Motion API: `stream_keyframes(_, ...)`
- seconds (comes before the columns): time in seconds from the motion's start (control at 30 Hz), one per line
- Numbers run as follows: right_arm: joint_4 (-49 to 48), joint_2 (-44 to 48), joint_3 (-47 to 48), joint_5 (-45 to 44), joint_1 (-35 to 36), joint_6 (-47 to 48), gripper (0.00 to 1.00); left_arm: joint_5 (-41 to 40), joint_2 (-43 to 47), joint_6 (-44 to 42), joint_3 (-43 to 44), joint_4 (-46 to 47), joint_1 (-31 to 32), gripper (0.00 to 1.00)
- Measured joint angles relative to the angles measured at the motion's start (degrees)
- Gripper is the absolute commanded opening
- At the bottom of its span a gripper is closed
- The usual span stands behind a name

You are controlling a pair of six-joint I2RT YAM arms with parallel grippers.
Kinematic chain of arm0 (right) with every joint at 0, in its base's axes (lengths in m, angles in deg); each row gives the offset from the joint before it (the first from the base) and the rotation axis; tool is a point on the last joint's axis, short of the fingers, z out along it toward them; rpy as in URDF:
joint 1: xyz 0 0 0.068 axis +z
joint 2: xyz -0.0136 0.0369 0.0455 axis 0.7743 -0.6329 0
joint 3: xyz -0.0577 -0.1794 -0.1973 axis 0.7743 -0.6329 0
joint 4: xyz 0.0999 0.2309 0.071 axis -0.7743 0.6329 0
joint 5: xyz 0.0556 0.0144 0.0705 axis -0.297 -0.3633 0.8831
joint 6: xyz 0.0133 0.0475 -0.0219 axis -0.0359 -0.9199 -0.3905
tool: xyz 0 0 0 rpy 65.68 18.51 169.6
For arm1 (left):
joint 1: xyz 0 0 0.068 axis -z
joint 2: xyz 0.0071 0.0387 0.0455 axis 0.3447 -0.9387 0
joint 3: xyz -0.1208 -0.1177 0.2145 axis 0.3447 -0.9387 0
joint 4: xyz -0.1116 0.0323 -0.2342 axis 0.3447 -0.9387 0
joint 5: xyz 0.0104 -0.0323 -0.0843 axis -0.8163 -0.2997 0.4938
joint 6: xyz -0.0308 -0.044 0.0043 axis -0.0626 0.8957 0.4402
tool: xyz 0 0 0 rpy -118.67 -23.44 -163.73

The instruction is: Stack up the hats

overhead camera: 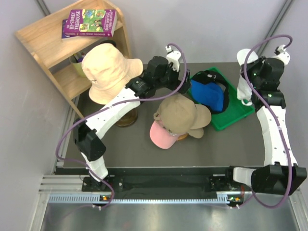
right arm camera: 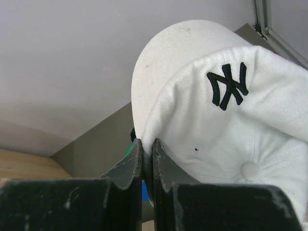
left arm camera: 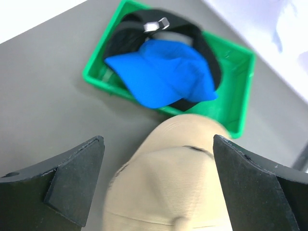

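Note:
A khaki-tan cap (overhead camera: 183, 114) rests on a pink cap (overhead camera: 161, 135) at the middle of the table. My left gripper (left arm camera: 158, 139) hangs open just above the khaki-tan cap (left arm camera: 168, 183), its fingers wide on either side of the crown and apart from it. A royal blue cap (left arm camera: 163, 72) lies on a black cap (left arm camera: 144, 26) in the green tray (left arm camera: 238, 91). My right gripper (right arm camera: 147, 144) is shut on the edge of a white cap (right arm camera: 231, 125) with a black logo, held up beside the tray's right end (overhead camera: 244, 89). A pale peach hat (overhead camera: 108, 72) sits on a stand.
A wooden shelf (overhead camera: 43, 41) with a purple book (overhead camera: 90, 23) stands at the back left. The round wooden base of the stand (overhead camera: 127, 118) is under the left arm. Grey walls close in the table at the back and sides.

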Motion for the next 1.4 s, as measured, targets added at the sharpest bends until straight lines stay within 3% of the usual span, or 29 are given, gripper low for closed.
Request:
stream_keyframes(0.1, 1.42, 1.77, -0.02, -0.79, 2.05, -3.04, 0.0, 0.59, 0.92, 2.45, -0.17, 2.1, 0.79, 0.99)
stream_keyframes(0.47, 1.97, 6.23, -0.02, -5.6, 22.05, -21.59, 0.0, 4.15, 7.82, 10.82, -7.96, 14.34, 3.37, 0.99)
stream_keyframes(0.8, 2.03, 7.23, -0.02, -12.24, 32.02, -29.88, 0.0, 6.47, 8.59, 16.0, -12.48, 18.69, 4.09, 0.99)
stream_keyframes(1.03, 2.03, 7.37, -0.02, -14.73, 34.62, -31.82, 0.0, 8.52, 8.59, 18.03, -12.48, 20.5, 5.79, 0.98)
stream_keyframes(1.13, 2.01, 7.39, -0.02, -14.95, 35.26, -32.41, 0.0, 8.57, 8.59, 17.88, -12.48, 20.85, 6.23, 0.82)
stream_keyframes(1.17, 2.01, 7.39, -0.02, -14.95, 35.36, -32.59, 0.0, 8.59, 8.59, 17.59, -12.48, 20.87, 6.27, 0.63)
stream_keyframes(1.27, 1.99, 7.85, -0.02, -14.99, 35.6, -33.11, 0.0, 8.31, 8.59, 15.65, -12.48, 20.9, 6.27, 0.3)
stream_keyframes(1.3, 2.01, 8.28, -0.07, -14.99, 35.6, -33.24, 0.0, 8.28, 8.57, 14.73, -12.46, 20.9, 6.27, 0.08)
stream_keyframes(1.33, 2.03, 8.76, -0.09, -14.99, 35.6, -33.27, 0.0, 8.2, 8.57, 14.05, -12.37, 20.87, 6.27, 0.0)
stream_keyframes(1.4, 1.86, 9.86, -0.59, -14.97, 35.63, -33.33, 0.01, 8.63, 8.39, 11.76, -11.32, 20.46, 6.23, 0.0)
